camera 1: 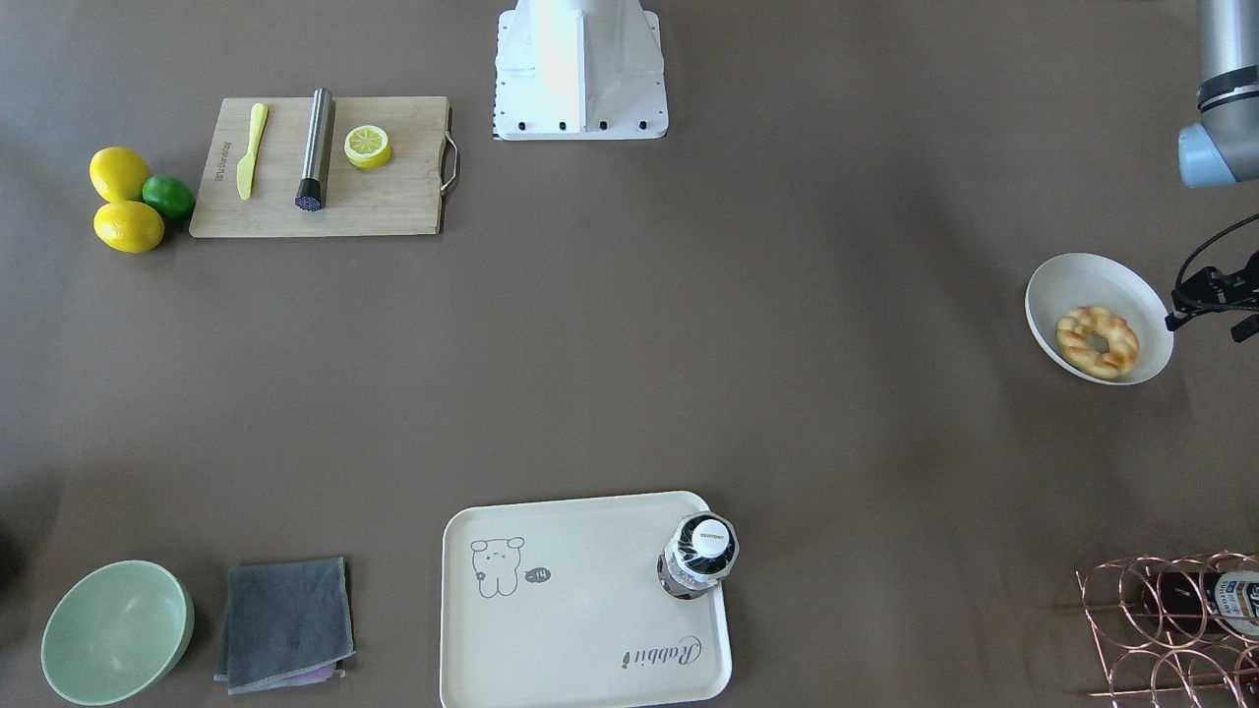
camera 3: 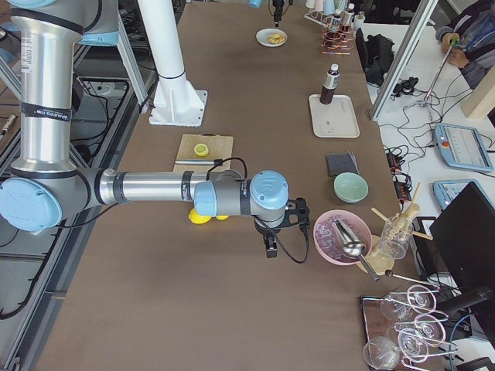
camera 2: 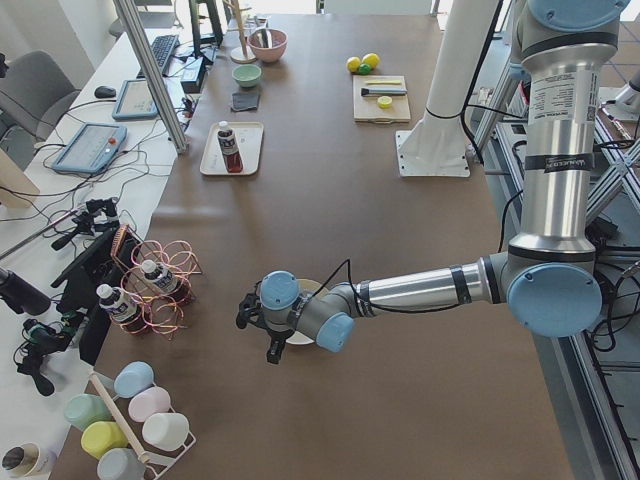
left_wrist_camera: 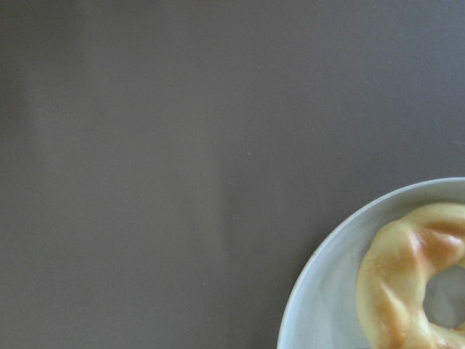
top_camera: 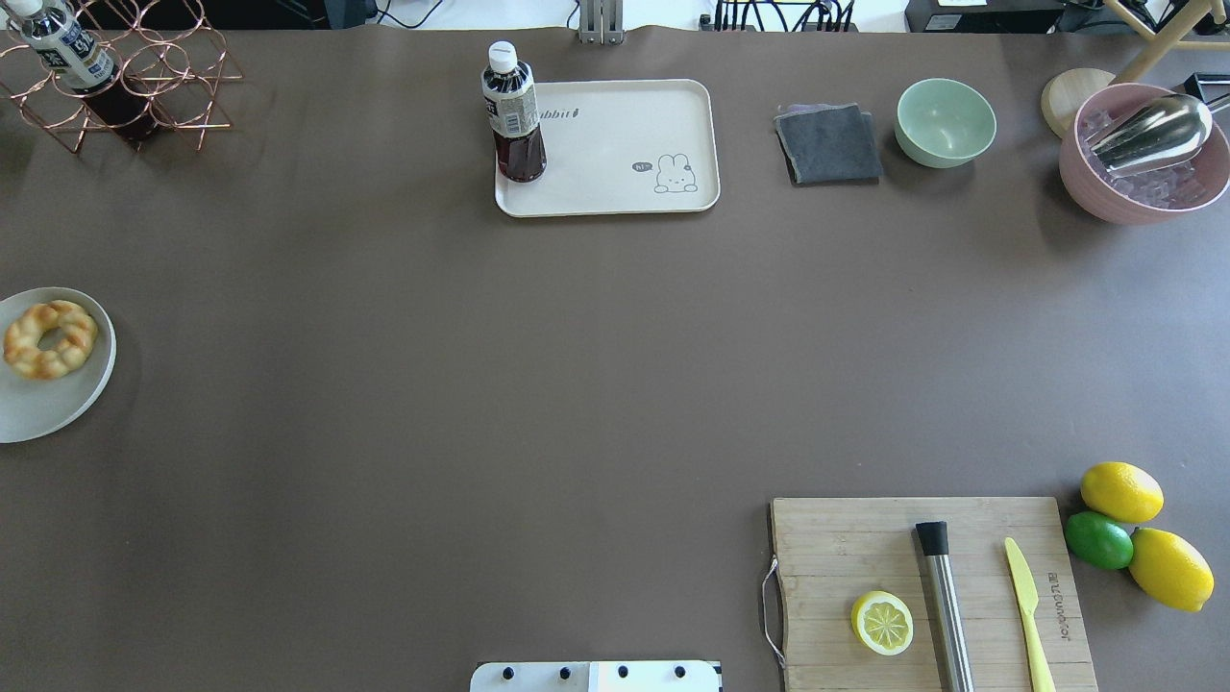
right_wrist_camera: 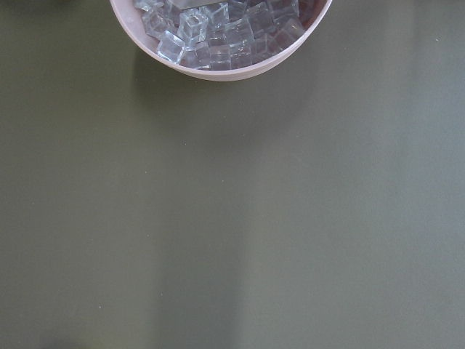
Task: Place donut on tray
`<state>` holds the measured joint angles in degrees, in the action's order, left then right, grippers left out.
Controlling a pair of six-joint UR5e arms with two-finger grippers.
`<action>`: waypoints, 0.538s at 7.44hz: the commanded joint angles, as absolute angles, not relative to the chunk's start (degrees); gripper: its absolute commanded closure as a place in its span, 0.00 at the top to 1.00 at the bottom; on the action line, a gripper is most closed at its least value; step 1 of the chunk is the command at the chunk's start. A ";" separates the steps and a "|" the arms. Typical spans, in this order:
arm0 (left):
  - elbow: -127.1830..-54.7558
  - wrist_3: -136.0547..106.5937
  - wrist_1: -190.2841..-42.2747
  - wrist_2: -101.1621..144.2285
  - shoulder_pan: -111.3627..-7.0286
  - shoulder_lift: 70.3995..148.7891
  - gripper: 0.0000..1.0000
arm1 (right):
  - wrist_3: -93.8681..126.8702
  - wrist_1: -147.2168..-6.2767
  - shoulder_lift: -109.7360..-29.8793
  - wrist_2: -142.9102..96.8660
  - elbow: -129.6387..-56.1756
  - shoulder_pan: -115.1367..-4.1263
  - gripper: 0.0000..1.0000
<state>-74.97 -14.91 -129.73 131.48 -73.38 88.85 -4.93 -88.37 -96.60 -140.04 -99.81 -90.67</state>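
**Donut in its bowl, tray well apart across the table**

We see the donut (camera 1: 1098, 342) lying flat in a white bowl (camera 1: 1074, 285) at the robot's left end of the table (camera 1: 748, 374). Nothing is touching it.

The tray (camera 1: 580, 610) sits at the middle of the table's far edge, well apart from the bowl. A dark bottle (camera 1: 700, 556) with a white cap stands upright in one of its corners, at the end away from the rabbit drawing.

The left gripper (camera 2: 274, 352) hangs over the table just beside the white bowl. Its wrist camera catches only the bowl's rim and part of the donut in the lower right corner, with no fingers in the picture. Its jaws are wide apart, and we see nothing in them.

The right gripper (camera 3: 270, 246) shows only in the side view. It hangs above bare table near a pink bowl (camera 3: 340, 236) filled with ice cubes (right_wrist_camera: 218, 29). It is open.

Beside the tray lie a folded grey cloth (camera 1: 285, 624) and a green bowl (camera 1: 116, 631).
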 commanded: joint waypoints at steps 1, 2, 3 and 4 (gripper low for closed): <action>-73.48 -15.47 -131.04 131.75 -72.95 88.86 0.84 | -4.83 -88.42 -96.59 -140.01 -99.76 -90.62 1.00; -73.39 -15.47 -131.04 131.75 -72.86 88.86 0.82 | -4.83 -88.42 -96.59 -140.01 -99.67 -90.62 1.00; -73.39 -15.47 -131.04 131.75 -72.25 88.86 0.82 | -4.83 -88.42 -96.59 -140.10 -99.67 -90.62 1.00; -73.39 -15.47 -131.04 131.75 -71.81 88.86 0.82 | -4.83 -88.42 -96.68 -140.10 -99.75 -90.62 1.00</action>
<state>-73.45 -15.46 -131.02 131.74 -72.55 88.85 -4.84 -88.41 -96.60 -140.05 -99.70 -90.62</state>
